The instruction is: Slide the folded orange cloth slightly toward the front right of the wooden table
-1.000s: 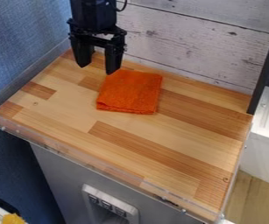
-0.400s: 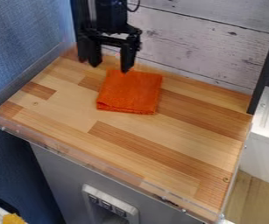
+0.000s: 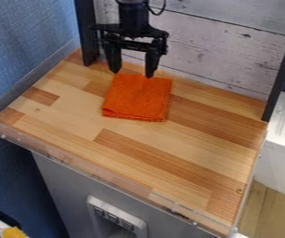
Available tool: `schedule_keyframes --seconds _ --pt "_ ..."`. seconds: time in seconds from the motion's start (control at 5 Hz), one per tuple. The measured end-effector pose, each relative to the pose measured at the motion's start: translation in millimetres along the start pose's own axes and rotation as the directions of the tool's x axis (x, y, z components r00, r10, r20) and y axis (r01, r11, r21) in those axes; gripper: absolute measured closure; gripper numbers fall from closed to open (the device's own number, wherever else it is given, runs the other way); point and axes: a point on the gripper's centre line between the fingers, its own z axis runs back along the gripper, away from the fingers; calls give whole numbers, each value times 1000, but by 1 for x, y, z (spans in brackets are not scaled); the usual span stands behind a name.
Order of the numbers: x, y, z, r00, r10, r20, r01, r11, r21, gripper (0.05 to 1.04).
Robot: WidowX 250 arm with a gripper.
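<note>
The black gripper (image 3: 132, 73) hangs at the upper left of the work surface, over the back edge of an orange folded cloth (image 3: 137, 98). Its two fingers stand well apart with nothing between them, their tips close to the cloth's far edge; whether they touch it I cannot tell. The cloth lies flat, roughly square, on the wooden tabletop (image 3: 188, 139).
A clear low rim (image 3: 101, 174) runs along the tabletop's front edge. Whitewashed planks (image 3: 219, 51) rise behind, with a black post (image 3: 284, 65) at the right and another (image 3: 87, 32) at the left. A blue wall (image 3: 20, 42) bounds the left side.
The gripper has moved to the right, from beyond the cloth's back left corner to over its back edge. It remains open, and the cloth has not moved.
</note>
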Motion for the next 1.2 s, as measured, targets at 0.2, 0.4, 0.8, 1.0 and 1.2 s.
schedule_keyframes --seconds 0.2,0.4,0.8,1.0,1.2 --pt "-2 -6 -5 999 37 3 -37 999 0 140" --pt "0 -6 -9 997 70 17 -70 998 -4 429" --pt "-8 -5 -25 995 102 -14 -102 995 2 939" --pt "-9 -6 -37 993 105 -46 -105 994 2 1020" --pt "-6 -8 -48 992 105 -63 -105 994 3 1025"
